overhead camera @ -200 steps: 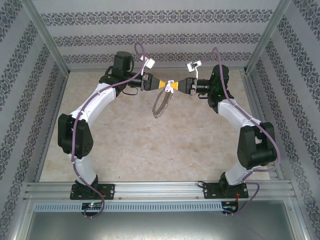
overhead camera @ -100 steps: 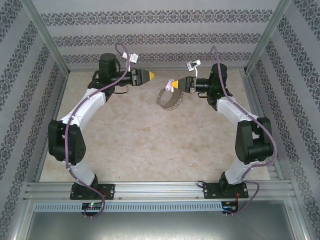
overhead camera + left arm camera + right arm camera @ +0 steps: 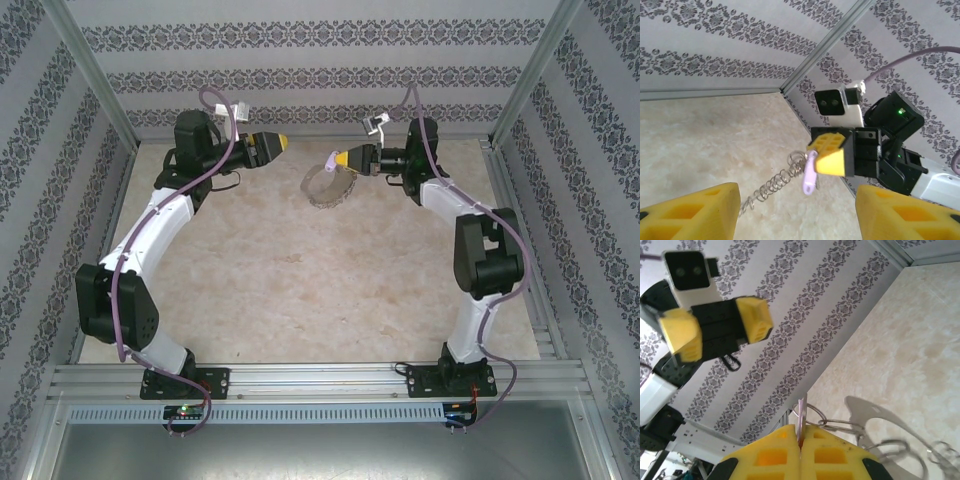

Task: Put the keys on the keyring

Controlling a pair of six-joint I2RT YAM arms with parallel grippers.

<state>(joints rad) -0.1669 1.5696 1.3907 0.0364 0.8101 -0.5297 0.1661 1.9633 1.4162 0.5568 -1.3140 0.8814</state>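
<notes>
Shiny metal keyring (image 3: 771,186), smooth pale-purple tag (image 3: 809,173), matt stone-look table (image 3: 300,280)

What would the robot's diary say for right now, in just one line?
left gripper: open, empty | right gripper: shut on keyring | keyring: hanging in air | purple tag: dangling beside right gripper

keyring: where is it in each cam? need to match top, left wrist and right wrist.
Top external: the keyring hangs at upper centre, just below the right gripper.
Left wrist: keyring at lower centre, edge-on like a chain, running down-left from the right gripper.
Right wrist: keyring at bottom centre, looping off to the right from the right gripper.
Shared landmark: the right gripper's yellow fingers, shut on the keyring.
</notes>
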